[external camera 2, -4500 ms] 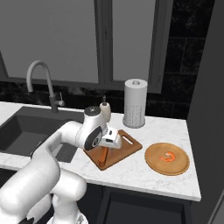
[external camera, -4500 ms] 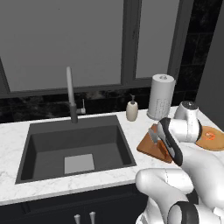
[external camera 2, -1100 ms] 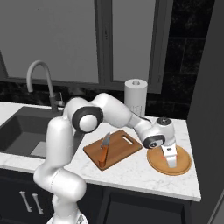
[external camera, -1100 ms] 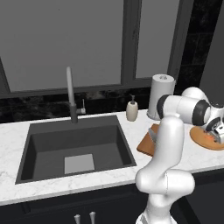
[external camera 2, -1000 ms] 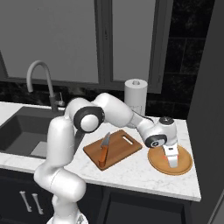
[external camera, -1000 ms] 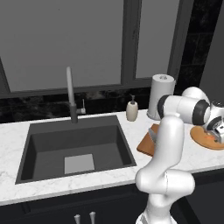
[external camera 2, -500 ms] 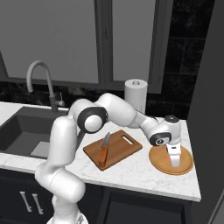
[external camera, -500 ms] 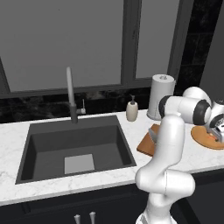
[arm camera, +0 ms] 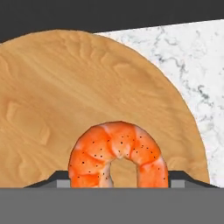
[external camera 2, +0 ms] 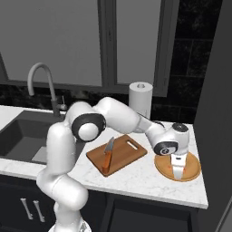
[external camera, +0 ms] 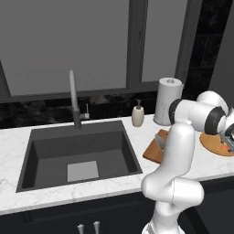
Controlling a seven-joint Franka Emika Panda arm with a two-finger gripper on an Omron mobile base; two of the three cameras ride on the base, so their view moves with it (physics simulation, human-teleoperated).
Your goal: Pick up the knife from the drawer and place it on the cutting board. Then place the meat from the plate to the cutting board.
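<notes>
Since the prior frame, gripper [external camera 2: 177, 174] has dropped onto the plate [external camera 2: 194, 169]; jaws partly open, flanking the meat [arm camera: 117, 154], grasp unconfirmed. Knife [external camera 2: 108, 157] lies on cutting board [external camera 2: 127, 152], beside plate.

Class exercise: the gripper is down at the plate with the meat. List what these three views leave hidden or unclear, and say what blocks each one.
- Fingertips of the gripper touching the meat: hand view, cut off by the bottom edge.
- Meat, right base view: hidden behind the gripper on the plate.
- Cutting board, left base view: mostly covered by the arm.
- Knife handle details: too small.
</notes>
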